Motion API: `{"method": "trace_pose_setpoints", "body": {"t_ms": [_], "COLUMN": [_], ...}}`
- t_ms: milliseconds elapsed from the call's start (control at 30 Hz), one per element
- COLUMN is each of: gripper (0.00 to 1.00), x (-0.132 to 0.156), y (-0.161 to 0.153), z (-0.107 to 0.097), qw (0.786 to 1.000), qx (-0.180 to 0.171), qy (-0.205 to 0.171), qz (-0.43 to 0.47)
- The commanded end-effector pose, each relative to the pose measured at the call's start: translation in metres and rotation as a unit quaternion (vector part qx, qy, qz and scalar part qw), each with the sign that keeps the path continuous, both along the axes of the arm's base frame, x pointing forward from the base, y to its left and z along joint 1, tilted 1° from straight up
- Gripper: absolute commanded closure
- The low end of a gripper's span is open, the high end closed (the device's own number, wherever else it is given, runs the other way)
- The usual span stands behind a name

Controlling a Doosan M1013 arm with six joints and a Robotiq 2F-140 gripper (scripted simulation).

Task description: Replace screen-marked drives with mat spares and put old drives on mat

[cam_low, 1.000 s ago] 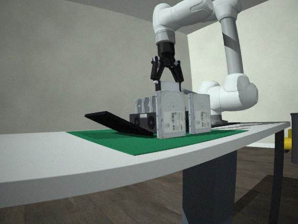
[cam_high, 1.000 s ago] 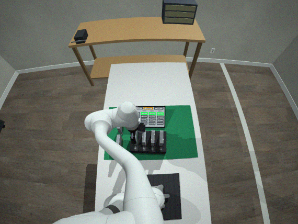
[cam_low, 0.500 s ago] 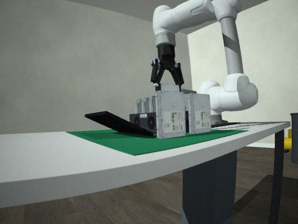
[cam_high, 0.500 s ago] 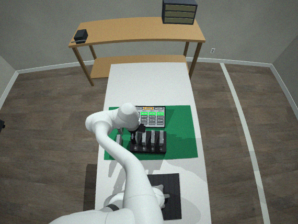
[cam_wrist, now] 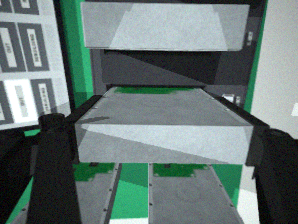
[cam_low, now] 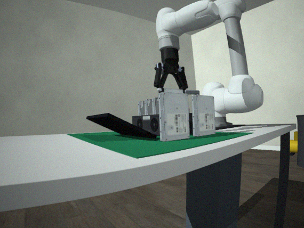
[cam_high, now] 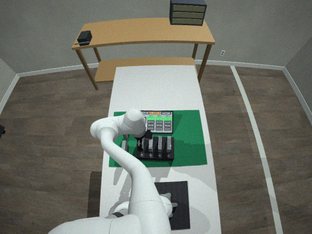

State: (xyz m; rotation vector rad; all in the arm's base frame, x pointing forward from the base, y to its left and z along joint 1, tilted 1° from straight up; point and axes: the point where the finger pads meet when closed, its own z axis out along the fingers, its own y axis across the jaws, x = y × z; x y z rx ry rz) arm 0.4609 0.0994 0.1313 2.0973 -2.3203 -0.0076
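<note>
My gripper (cam_low: pixel 172 90) (cam_wrist: pixel 157 110) is shut on a grey drive (cam_wrist: pixel 165 155), held upright by its top edges. A green patch shows near its lower end. It is in line with the leftmost bay of the black dock (cam_high: pixel 156 157) (cam_low: pixel 145 118) (cam_wrist: pixel 160 70); how deep it sits is hidden. The dock's other bays hold upright drives (cam_high: pixel 150 145) (cam_high: pixel 160 144) (cam_high: pixel 168 145). Two more drives (cam_low: pixel 174 117) (cam_low: pixel 204 115) (cam_wrist: pixel 97 197) (cam_wrist: pixel 192 197) stand upright on the green mat (cam_high: pixel 191 153) (cam_low: pixel 133 150) left of the dock. The screen (cam_high: pixel 164 123) (cam_wrist: pixel 30 60) shows three green cells; in the wrist view one white cell, apparently OUT, is lit.
The screen's tilted black back (cam_low: pixel 114 123) rises beside the dock. The two standing drives are close to the held drive's side. A dark plate (cam_high: pixel 180 216) lies under the arm's base. A wooden table (cam_high: pixel 131 30) with a drawer cabinet (cam_high: pixel 188 15) stands at the back.
</note>
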Motion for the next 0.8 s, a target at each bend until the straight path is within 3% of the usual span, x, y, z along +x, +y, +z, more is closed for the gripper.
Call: {"method": "trace_pose_setpoints", "body": {"t_ms": [0,767], "gripper": [0.90,0.90], "x": [0.000,0.000], "y": [0.000,0.000], "z": [-0.003,-0.020], "qw": [1.000,1.000], "qx": [0.000,0.000], "qy": [0.000,0.000], "qz": [0.000,0.000]}}
